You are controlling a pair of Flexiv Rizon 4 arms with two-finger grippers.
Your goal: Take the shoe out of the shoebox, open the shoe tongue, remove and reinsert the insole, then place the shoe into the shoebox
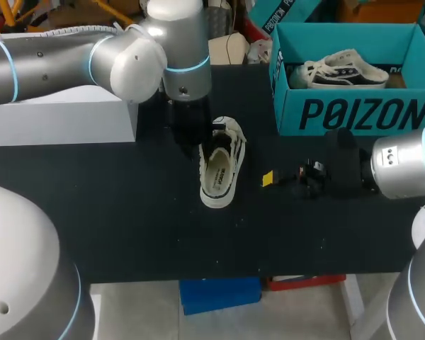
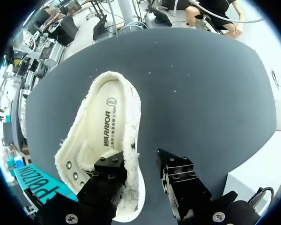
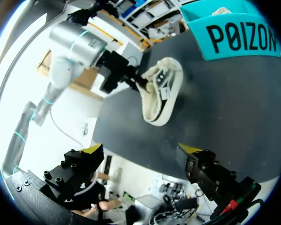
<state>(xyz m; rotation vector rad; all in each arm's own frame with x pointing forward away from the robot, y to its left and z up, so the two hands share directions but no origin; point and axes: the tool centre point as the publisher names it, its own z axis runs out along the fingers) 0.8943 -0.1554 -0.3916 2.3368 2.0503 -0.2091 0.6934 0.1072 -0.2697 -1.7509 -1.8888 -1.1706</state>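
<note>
The left gripper [image 2: 141, 173] stands part open at the laced end of a white canvas shoe [image 2: 103, 136] with a dark side stripe. Its fingers straddle the shoe's side wall. One black finger [image 2: 110, 171] is down inside the opening, against the frayed inner edge. The other finger stands outside the shoe over the black table [image 2: 201, 93], with a narrow strip of table showing between it and the sole, so the wall is not pinched. Ahead of the fingers the shoe lies sole down with its mouth spread open. A cream insole [image 2: 107, 124] lies flat inside it.

In the head view this shoe [image 1: 219, 170] sits just right of the frame's centre. The left arm comes in from the upper left and its gripper is over the shoe's upper end.

The right gripper [image 3: 140, 150] is spread wide and holds nothing. It hangs at the right of the head view's middle, well apart from the shoe, which lies ahead of it toward the left arm.

The teal cardboard shoebox [image 1: 354, 113] stands open in the upper right of the head view. A second white shoe [image 1: 343, 71] lies on its side inside it. A white block [image 1: 57, 120] rests on the table at the left edge.
</note>
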